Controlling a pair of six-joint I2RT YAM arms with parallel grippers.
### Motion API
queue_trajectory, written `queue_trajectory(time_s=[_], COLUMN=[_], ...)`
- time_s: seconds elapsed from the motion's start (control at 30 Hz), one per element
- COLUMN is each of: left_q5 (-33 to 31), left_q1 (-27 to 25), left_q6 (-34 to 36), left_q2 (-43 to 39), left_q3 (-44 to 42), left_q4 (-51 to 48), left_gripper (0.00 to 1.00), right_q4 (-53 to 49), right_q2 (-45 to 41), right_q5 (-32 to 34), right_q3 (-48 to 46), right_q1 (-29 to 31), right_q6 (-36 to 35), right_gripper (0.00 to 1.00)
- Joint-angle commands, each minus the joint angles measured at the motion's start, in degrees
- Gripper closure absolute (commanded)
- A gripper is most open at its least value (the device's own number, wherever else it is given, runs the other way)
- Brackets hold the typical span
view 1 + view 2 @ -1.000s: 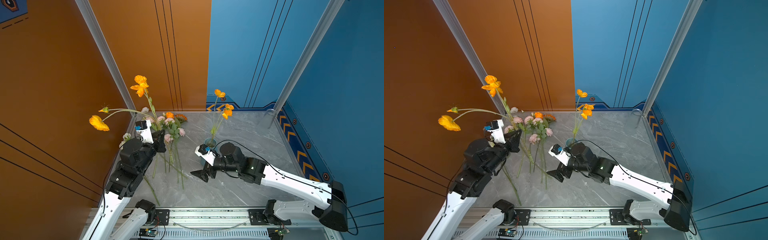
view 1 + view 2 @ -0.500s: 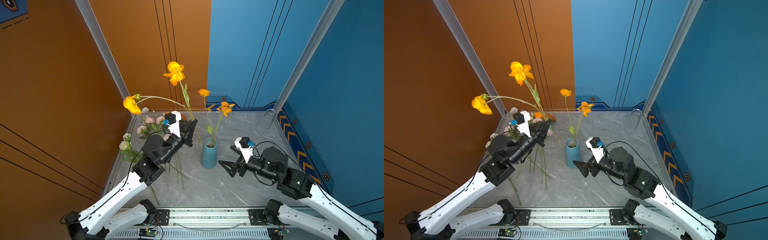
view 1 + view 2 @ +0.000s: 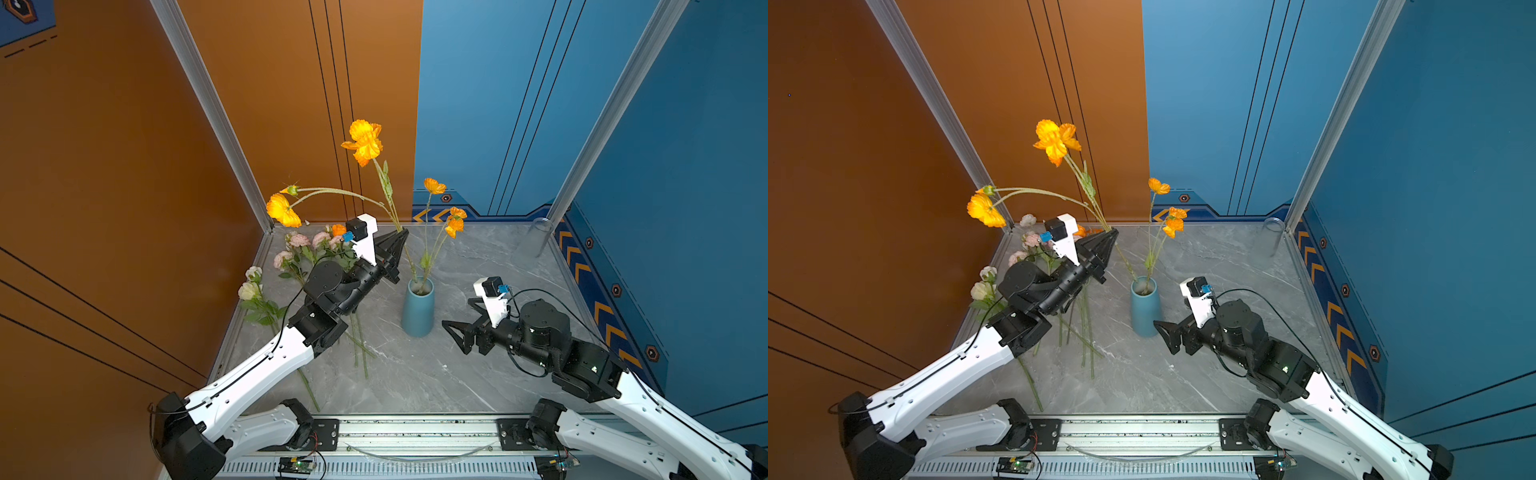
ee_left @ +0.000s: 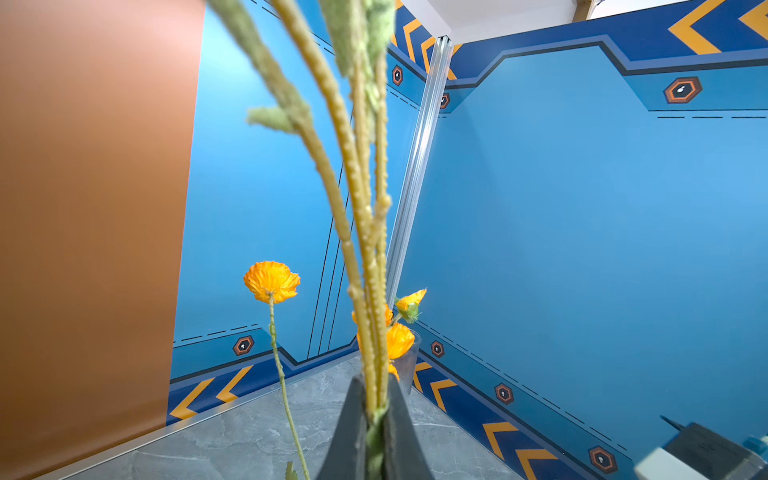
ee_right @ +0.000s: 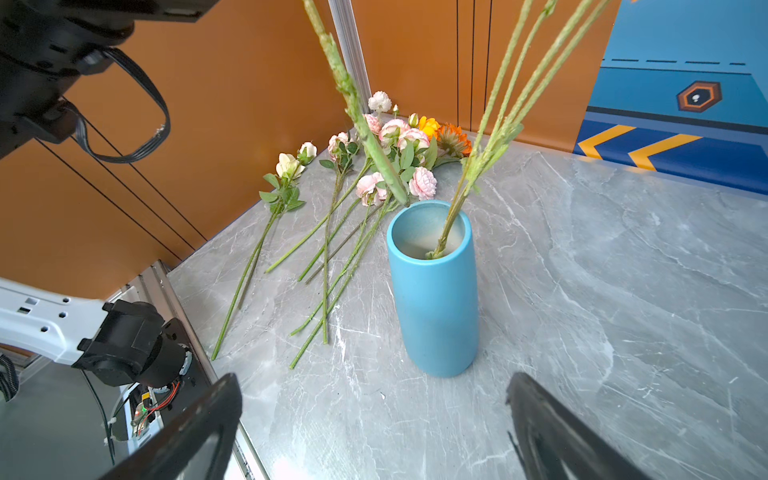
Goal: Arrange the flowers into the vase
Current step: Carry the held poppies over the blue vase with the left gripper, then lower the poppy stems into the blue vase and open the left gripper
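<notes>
- The left gripper (image 3: 401,233) has its fingers (image 4: 349,428) pressed together on the stalk of an orange-yellow spray (image 3: 365,141), clamped partway down its length.
- Above those fingers the spray branches. One large bloom rises high, while another bloom and a bud arch away over the left arm's side of the cell.
- Below the fingers the stalk slants down to the vase (image 3: 417,311). In the right wrist view its cut end sits right at the rim, and I cannot tell whether it is inside the mouth.
- The vase (image 5: 436,299), blue and upright, stands on the grey marble table (image 3: 478,257), below the left fingertips and straight ahead of the right fingers.
- A second orange spray (image 3: 434,185) stands in the vase, with its blooms out beyond the left fingertips.
- The right gripper (image 3: 457,311) has its fingers (image 5: 199,428) spread wide apart and holds nothing. It is well above the table and near the vase, but not touching it.
- The loose flowers (image 5: 422,183), pink, cream and one orange daisy head, lie flat on the table. They are underneath and behind the left gripper, and beyond the vase from the right fingers.
</notes>
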Motion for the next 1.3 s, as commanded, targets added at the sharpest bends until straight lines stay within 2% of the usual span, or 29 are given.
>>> queue_trajectory(time_s=[0.0, 0.33, 0.6, 0.8, 1.07, 1.27], left_q5=[1.99, 2.06, -0.61, -2.2, -2.18, -1.87], left_q1=[-0.39, -1.8, -3.58, -4.55, -4.74, -4.86], left_q6=[1.15, -0.75, -0.52, -0.17, -0.17, -1.14], left_q2=[1.65, 7.16, 9.16, 9.62, 10.76, 11.22], left_q3=[0.01, -8.8, -14.12, -17.02, -17.41, -17.72], left_q4=[2.72, 13.56, 14.61, 15.02, 14.97, 14.91], left_gripper=[1.0, 1.0, 1.0, 0.93, 0.89, 0.78], right_q4=[2.91, 5.62, 6.84, 7.29, 7.73, 7.52], right_q2=[1.08, 5.72, 8.07, 9.23, 8.62, 7.87], right_q5=[2.0, 2.68, 3.23, 3.04, 3.5, 4.11], right_q3=[0.15, 1.35, 1.68, 1.79, 1.11, 0.56], right_q1=[-0.08, 0.99, 2.1, 2.56, 3.16, 3.5], right_q6=[1.94, 2.93, 3.18, 2.95, 3.4, 3.77], right_gripper=[0.0, 0.0, 0.0, 0.0, 0.0, 0.0])
